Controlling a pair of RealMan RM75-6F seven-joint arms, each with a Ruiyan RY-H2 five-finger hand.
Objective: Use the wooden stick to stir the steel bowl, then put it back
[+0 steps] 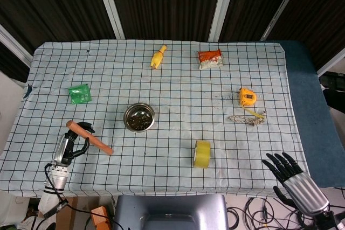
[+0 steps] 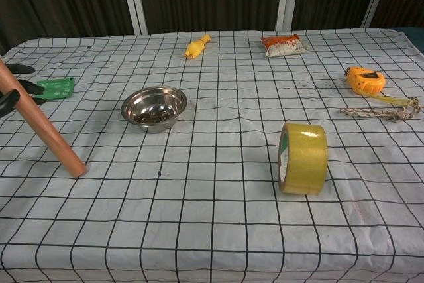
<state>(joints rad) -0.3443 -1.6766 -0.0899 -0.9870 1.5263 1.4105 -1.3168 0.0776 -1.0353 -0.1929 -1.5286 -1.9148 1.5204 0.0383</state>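
While the steel bowl [image 1: 139, 117] sits up and right of it, the left hand [image 1: 69, 146], far nearer than the idle, spread-fingered right hand [image 1: 291, 176], holds the wooden stick [image 1: 89, 137] slanting with its low tip toward the bowl.

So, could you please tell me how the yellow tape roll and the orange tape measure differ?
The yellow tape roll stands on its edge near the front; the orange tape measure lies flat further back on the right. The roll is a larger open ring; the measure is a smaller solid case. Both rest untouched on the checked cloth.
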